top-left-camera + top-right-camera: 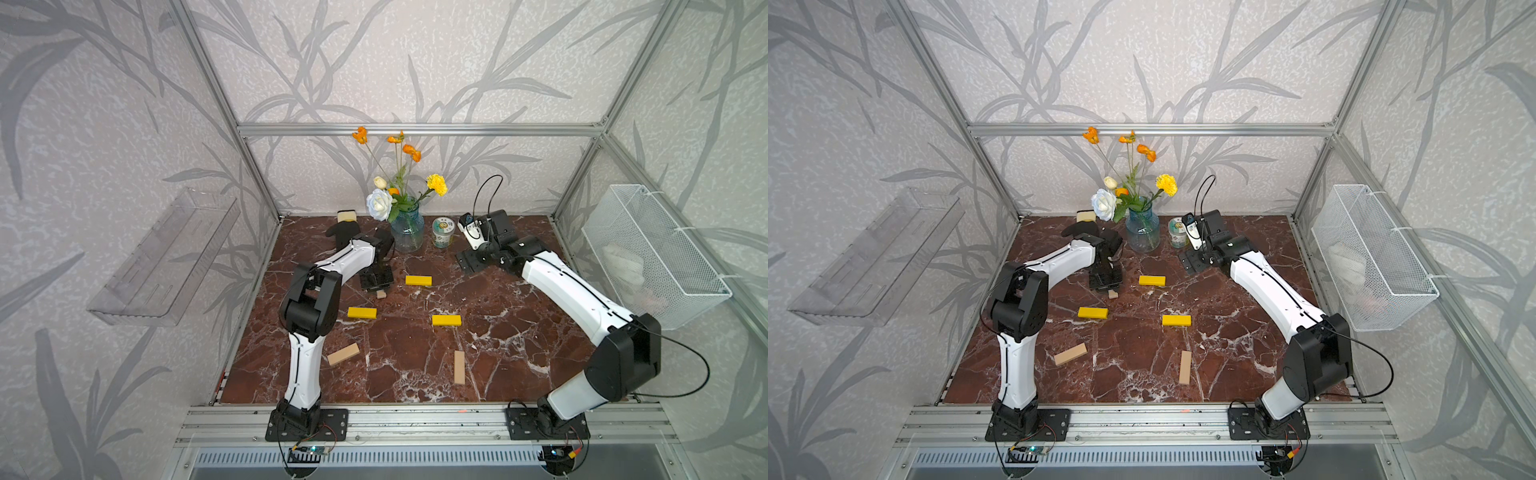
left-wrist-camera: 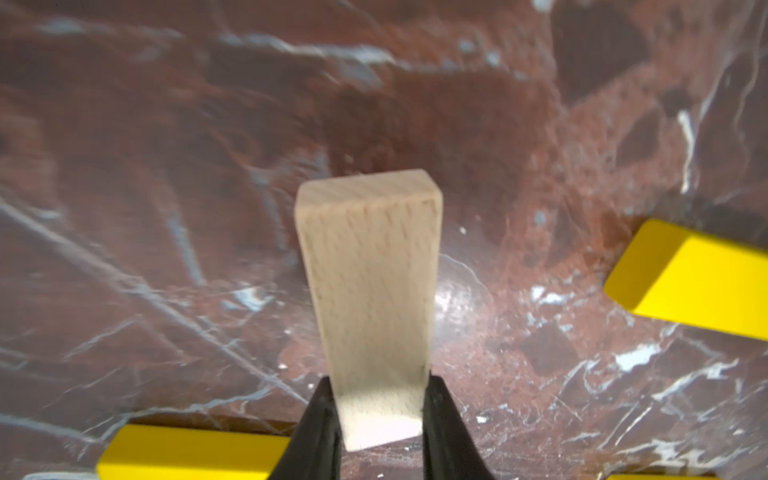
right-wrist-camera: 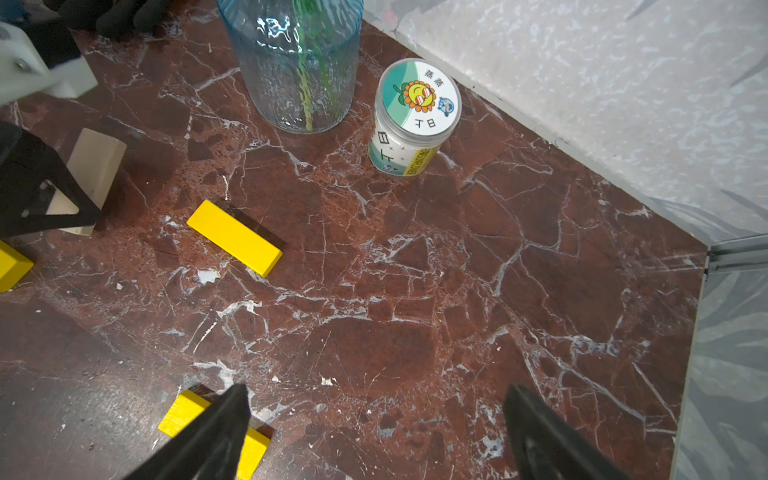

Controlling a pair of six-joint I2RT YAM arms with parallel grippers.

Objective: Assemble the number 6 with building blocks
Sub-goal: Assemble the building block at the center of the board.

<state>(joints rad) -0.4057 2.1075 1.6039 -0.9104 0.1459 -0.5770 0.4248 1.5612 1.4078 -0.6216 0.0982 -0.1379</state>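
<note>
**Edges, room.** The counter is red-brown marble. An aluminium frame and papered walls close it on the left, rear and right. The front edge is a rail carrying both arm bases. The left arm leans over the left strip and the right arm crosses the right strip. The widest bare stretch lies right of centre, between the right yellow bar and the right arm. A second one lies front centre, between the two lying tan bars.

**Count, left to right.** Six building blocks, three tan and three yellow:
- front-left tan bar, skewed
- left yellow bar
- held tan bar
- rear yellow bar
- right yellow bar
- front-right tan bar, running front to back

The five lying bars are flat and scattered, none touching another.

**Claws.** The left claw is clenched on one end of the held tan bar, between the left and rear yellow bars. The bar juts past the fingers. I cannot tell whether its far end touches the counter. The right claw has its jaws spread wide and grips nothing, above bare counter.

**Surroundings.**
- A clear shelf is on the left wall.
- A black glove lies at rear left, behind the left claw.
- A glass vase with flowers stands at rear centre, near the rear yellow bar.
- A printed can stands just right of the vase and close to the right claw.
- A wire basket is on the right wall.
</note>
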